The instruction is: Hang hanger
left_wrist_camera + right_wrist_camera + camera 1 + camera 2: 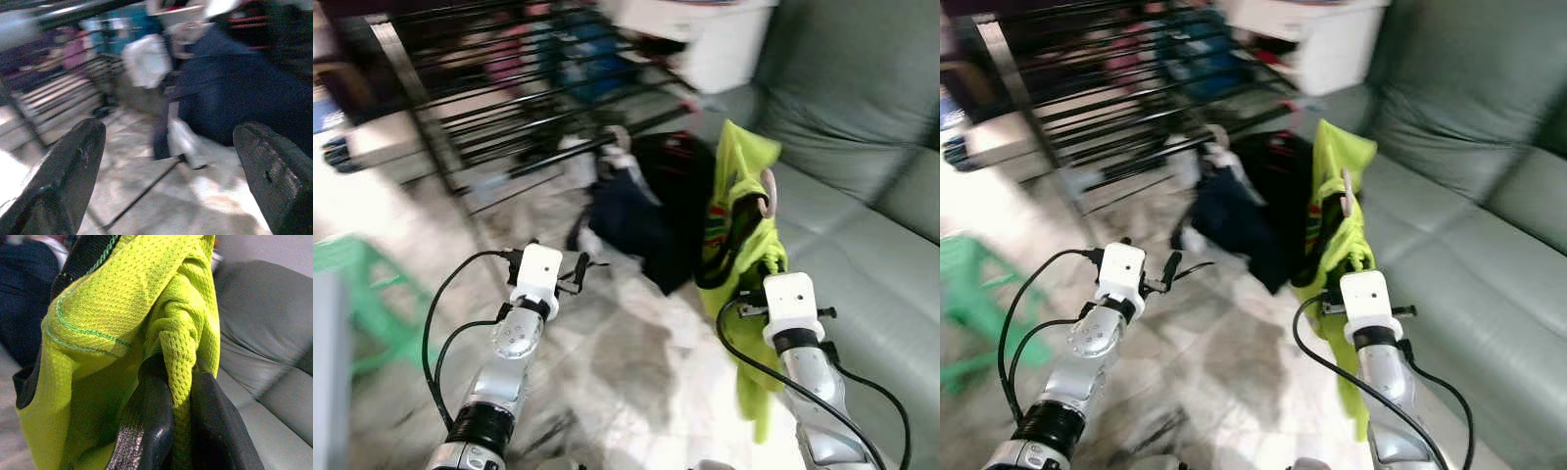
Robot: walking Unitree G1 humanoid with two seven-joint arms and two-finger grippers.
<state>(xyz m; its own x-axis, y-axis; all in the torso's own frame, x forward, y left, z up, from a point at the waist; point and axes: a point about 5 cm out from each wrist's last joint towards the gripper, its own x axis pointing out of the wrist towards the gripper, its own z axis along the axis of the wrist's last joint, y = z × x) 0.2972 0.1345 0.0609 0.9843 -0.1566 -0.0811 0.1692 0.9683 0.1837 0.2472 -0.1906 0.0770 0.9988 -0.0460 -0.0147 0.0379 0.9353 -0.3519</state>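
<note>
Carrying the yellow shirt [736, 211] on its hanger [767, 193], our right gripper [182, 396] pinches the fabric tight so it reaches the rack [499, 88]; left gripper [171, 161] gapes empty.

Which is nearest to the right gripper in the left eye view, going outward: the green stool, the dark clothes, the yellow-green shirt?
1. yellow-green shirt, pinched in the right gripper.
2. dark clothes, hanging from the rack ahead, to its left.
3. green stool, far left, beyond the left gripper.
</note>
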